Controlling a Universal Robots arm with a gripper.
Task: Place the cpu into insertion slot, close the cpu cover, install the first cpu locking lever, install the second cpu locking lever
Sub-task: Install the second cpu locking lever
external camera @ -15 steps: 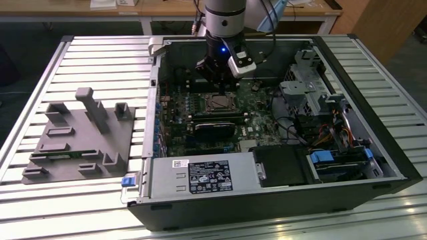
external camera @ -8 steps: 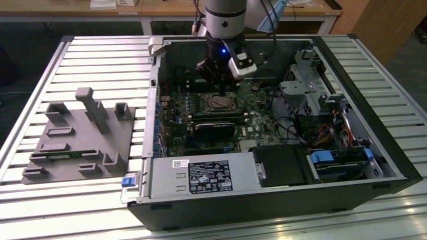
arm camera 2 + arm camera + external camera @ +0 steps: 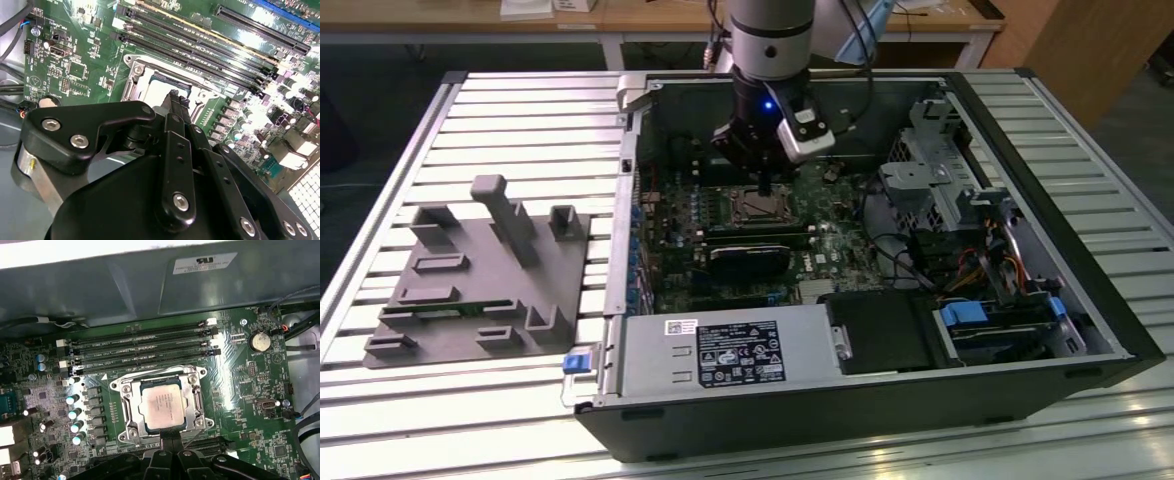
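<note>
The open computer case (image 3: 1067,300) lies on a slatted table (image 3: 400,130); its green motherboard (image 3: 250,390) carries the insertion slot (image 3: 131,432), cpu cover (image 3: 192,397) shut over the cpu (image 3: 162,407); the gripper (image 3: 172,440), fingers pressed together and empty, hovers at the socket's edge.

The cpu (image 3: 162,407) is seen seated flat in the insertion slot (image 3: 131,401), its pale face framed by the cpu cover (image 3: 192,396), which lies down around it. The slot is set in the green board (image 3: 250,390). Four long dark memory slots (image 3: 140,347) are ranged just beside the socket, a row of small capacitors (image 3: 75,412) stands along another side, and a round coin cell (image 3: 260,342) is mounted well apart. The gripper (image 3: 171,447) is placed close against the socket's edge, its black jaws drawn together. A grey case wall (image 3: 150,285) is seen behind the board.
</note>
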